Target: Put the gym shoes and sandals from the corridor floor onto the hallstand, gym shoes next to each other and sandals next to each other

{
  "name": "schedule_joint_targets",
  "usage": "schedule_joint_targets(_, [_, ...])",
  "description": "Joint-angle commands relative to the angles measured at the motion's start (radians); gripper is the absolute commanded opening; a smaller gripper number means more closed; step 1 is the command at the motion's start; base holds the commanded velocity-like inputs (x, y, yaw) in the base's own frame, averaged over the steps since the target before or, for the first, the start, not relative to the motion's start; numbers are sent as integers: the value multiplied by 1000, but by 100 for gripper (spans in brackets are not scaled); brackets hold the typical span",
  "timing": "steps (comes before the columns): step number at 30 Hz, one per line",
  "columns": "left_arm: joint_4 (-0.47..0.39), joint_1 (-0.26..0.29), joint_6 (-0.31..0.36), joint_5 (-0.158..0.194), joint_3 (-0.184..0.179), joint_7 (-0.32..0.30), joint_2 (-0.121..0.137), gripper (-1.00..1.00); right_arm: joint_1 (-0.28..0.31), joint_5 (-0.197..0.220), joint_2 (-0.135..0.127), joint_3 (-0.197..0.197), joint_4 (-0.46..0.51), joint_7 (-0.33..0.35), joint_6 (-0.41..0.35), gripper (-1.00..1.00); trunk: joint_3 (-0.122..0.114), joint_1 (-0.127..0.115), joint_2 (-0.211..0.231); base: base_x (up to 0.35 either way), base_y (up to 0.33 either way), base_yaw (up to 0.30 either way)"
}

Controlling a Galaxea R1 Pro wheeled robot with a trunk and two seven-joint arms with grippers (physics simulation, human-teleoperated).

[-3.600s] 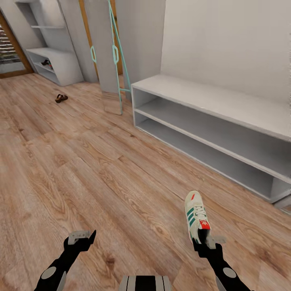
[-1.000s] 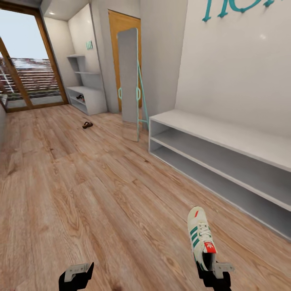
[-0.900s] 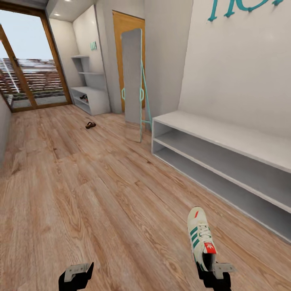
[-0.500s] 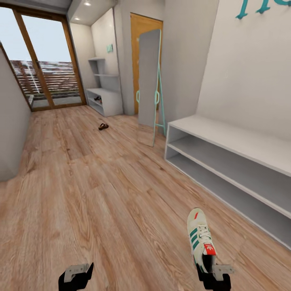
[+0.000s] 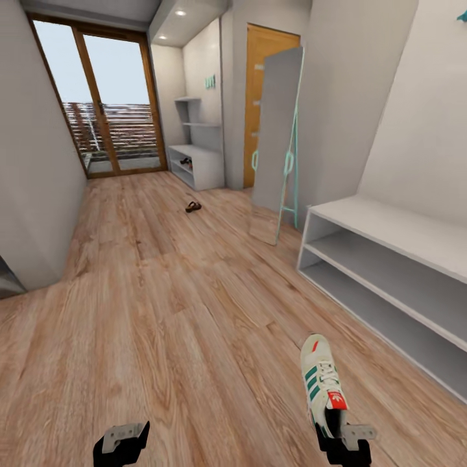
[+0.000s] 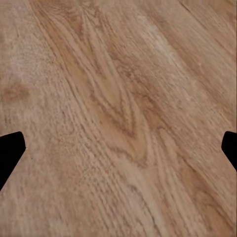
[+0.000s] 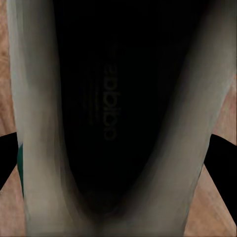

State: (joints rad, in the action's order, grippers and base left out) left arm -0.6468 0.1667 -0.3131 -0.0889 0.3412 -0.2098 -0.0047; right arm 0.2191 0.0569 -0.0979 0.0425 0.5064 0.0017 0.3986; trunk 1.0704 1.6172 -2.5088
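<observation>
We carry one sneaker [image 5: 322, 381] by its heel in our right gripper [image 5: 340, 436], toe pointing ahead, ready for the far shoe rack [image 5: 196, 166]; a sandal [image 5: 192, 207] lies on the floor [image 5: 162, 311] near it; our left gripper [image 5: 123, 437] hangs open and empty

At the upper left of the head view stands a glass door [image 5: 110, 107] with a brown wooden frame; a railing shows behind it. A grey wall [image 5: 32, 162] fills the left edge. In the upper middle an orange door [image 5: 259, 97] is partly covered by a tall leaning mirror [image 5: 277, 136] with a teal frame. At the right a white bench [image 5: 395, 259] with two open shelves stands against the wall.
</observation>
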Motion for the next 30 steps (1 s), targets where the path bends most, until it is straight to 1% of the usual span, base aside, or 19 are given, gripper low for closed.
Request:
schedule_joint_targets(1, [1,1,-4,-9,7,-6,-1,100,0,6,-1,4,0,0,3,-100,0,0,0,288,192,227])
schedule_joint_targets(14, [17,1,-4,-9,6,-6,0,100,0,5,-2,4,-1,1,3,-100,-12,0,0,300,144,227])
schedule_joint_targets(30, [30,0,-6,-9,6,-6,0,100,0,4,1,5,-1,1,3,-100,-26,0,0,333,14,232])
